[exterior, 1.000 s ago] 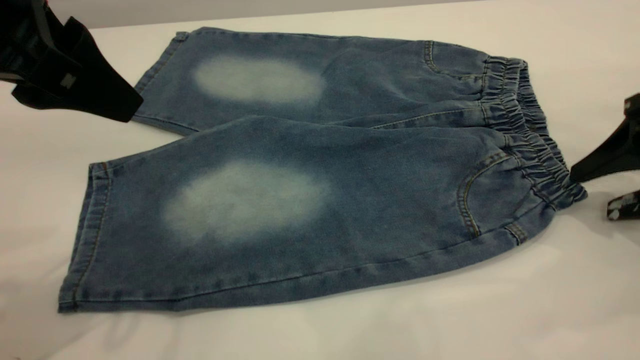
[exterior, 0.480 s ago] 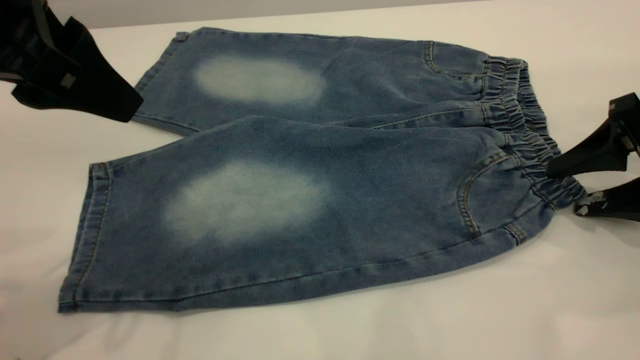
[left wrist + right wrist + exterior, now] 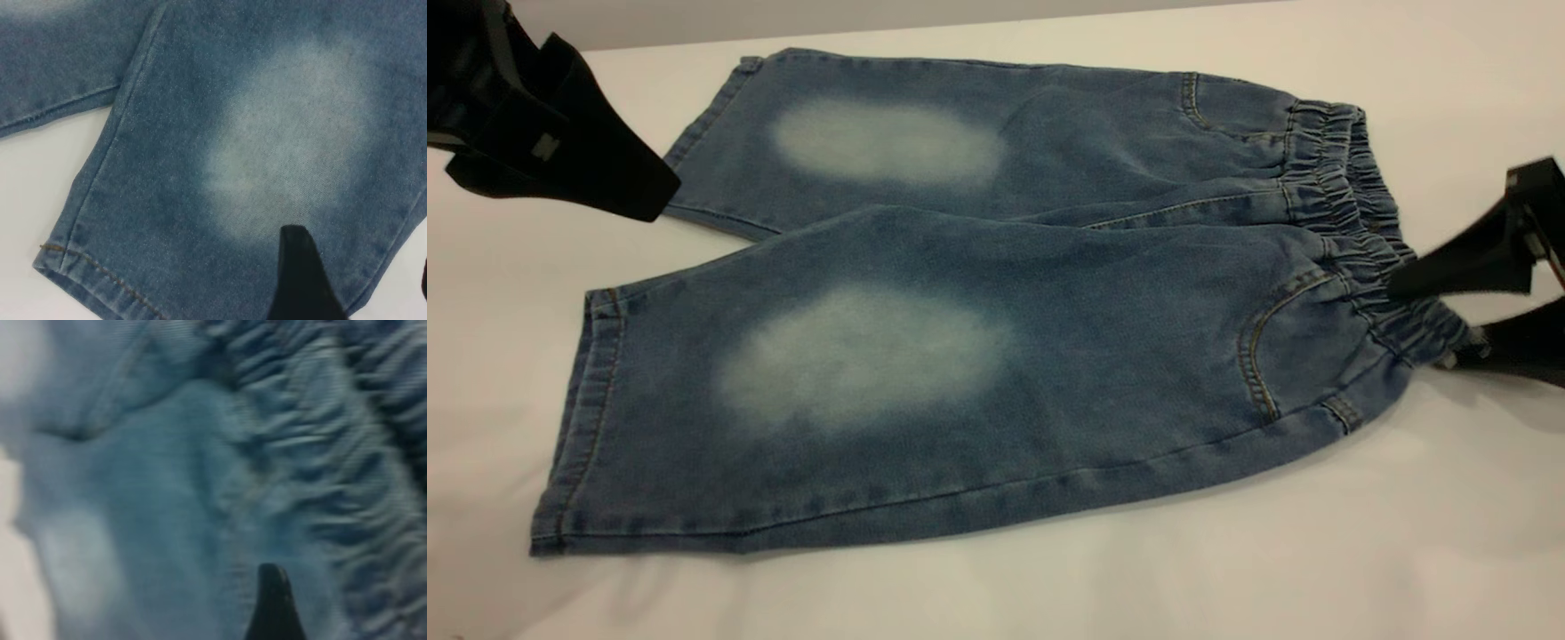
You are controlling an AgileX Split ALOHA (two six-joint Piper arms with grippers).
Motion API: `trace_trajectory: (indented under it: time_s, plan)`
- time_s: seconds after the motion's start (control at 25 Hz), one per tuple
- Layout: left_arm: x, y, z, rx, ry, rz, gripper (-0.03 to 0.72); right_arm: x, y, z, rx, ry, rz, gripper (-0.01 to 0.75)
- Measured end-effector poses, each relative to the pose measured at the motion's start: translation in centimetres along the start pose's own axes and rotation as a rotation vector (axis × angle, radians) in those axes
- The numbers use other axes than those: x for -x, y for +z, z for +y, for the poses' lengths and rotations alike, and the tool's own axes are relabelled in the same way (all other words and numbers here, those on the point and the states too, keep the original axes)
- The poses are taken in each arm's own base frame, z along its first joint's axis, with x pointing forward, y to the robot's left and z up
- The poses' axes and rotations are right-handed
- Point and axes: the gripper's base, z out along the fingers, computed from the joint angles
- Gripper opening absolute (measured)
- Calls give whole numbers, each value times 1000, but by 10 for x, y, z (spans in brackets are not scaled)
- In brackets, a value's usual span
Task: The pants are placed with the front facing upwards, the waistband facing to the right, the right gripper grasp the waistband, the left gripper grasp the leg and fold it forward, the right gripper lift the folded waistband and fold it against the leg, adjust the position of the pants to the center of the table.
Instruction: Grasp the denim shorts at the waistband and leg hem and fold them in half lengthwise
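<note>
On the table [image 3: 1405, 533], pants [image 3: 978, 356] flat, right claw [image 3: 1418, 324] spread wide around waistband [image 3: 1360, 258], left claw [image 3: 636, 200] aperture unclear.

Faded denim pants [image 3: 978, 302] apparently flat.

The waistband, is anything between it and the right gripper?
Nothing visible. The right gripper is open at the waistband, one finger above the near end of the gathered band and one beside it on the table. The left gripper hangs above the near leg, toward its hem.
</note>
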Motion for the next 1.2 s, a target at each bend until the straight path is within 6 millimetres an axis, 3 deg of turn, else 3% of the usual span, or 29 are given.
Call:
trace_trajectory:
  time_s: [0.48, 0.88, 1.12, 1.2]
  plan:
    - [-1, 0, -1, -11, 6, 14, 384, 0, 1, 3, 15, -2, 2, 403]
    - [-5, 9, 0, -22, 31, 47, 384, 0, 0, -2, -35, -2, 2, 209]
    - [-26, 34, 1, -39, 38, 155, 384, 0, 0, -1, -29, -2, 2, 43]
    - [-35, 41, 1, -47, 62, 205, 384, 0, 1, 0, -14, -2, 2, 32]
